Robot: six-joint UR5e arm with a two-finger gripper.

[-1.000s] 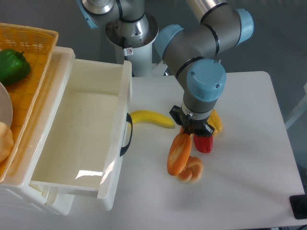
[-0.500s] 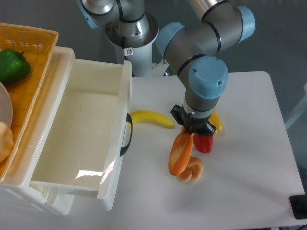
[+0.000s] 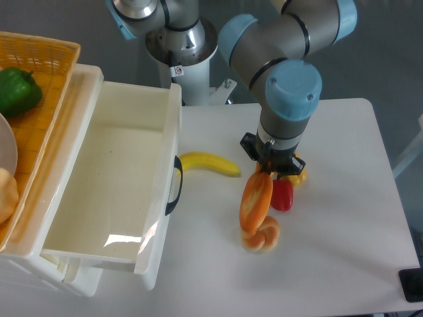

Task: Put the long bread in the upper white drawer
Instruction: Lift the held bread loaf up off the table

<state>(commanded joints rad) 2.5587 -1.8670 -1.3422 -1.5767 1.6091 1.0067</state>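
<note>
Presently long bread (image 3: 256, 204) clamped at upper end by pincer (image 3: 271, 170), hung steeply over knotted bun (image 3: 262, 235), right of open upper white drawer (image 3: 112, 177). Banana (image 3: 208, 164) between. No legible writing seen.

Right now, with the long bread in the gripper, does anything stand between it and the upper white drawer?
Partly. The gripper holds the long bread by its upper end, right of the upper white drawer. The banana lies on the table between them, and the drawer's front wall must be cleared. The drawer is open and looks empty.
</note>
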